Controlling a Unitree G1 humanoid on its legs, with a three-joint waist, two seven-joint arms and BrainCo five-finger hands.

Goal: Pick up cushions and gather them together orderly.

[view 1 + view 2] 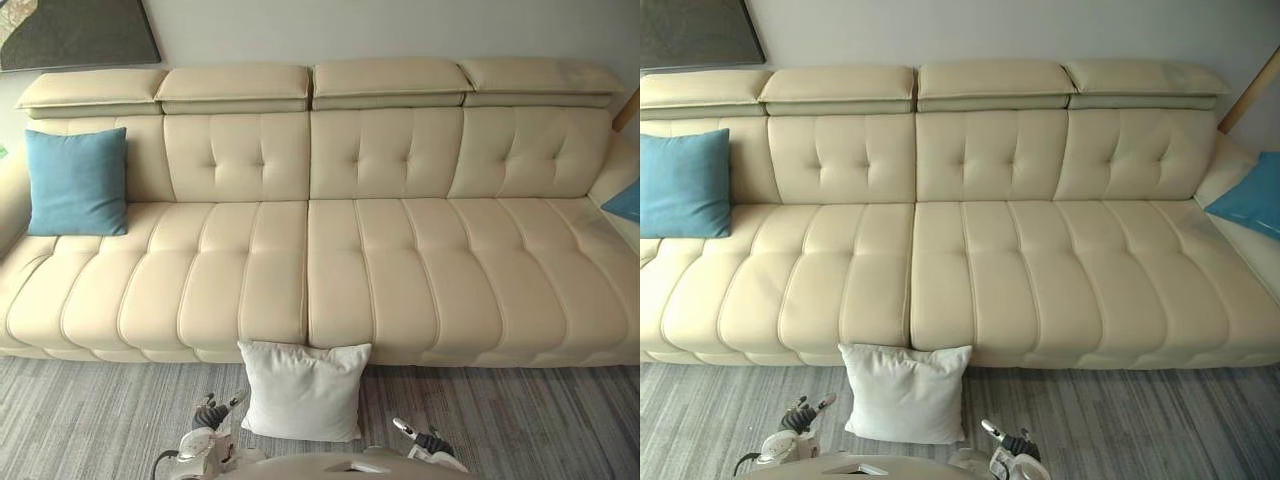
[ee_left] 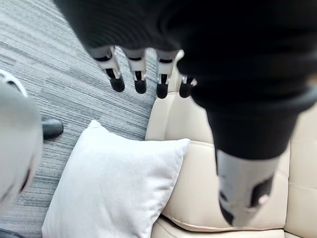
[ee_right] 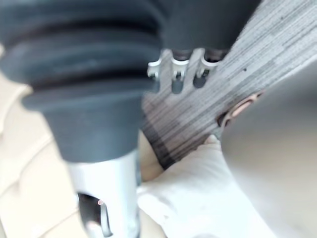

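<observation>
We see the white cushion (image 1: 303,388) standing on its lower edge on the grey striped carpet (image 1: 100,410). Its upper edge leans against the front of the cream leather sofa (image 1: 400,270), just below the seam that divides the two middle seats. The left hand (image 1: 212,412) hangs near the cushion's lower left corner and is not touching it. In the left wrist view its fingers (image 2: 138,74) point out straight and relaxed above the carpet, and its thumb (image 2: 242,188) stands apart from them in front of the sofa's front panel, so the hand is released and holds nothing. The right hand (image 1: 428,440) hangs near the cushion's lower right corner, also apart from it. In the right wrist view we find its fingers (image 3: 177,74) loosely extended over the carpet and its thumb (image 3: 106,198) beside a corner of the white cushion, with nothing grasped. A blue cushion (image 1: 77,182) stands upright at the sofa's left end, propped against the backrest. A second blue cushion (image 1: 1252,195) lies tilted on the armrest at the right end, well apart from the first. The seats between the two carry nothing. On the wall above the sofa's left end we note the lower part of a dark framed picture (image 1: 75,30).
</observation>
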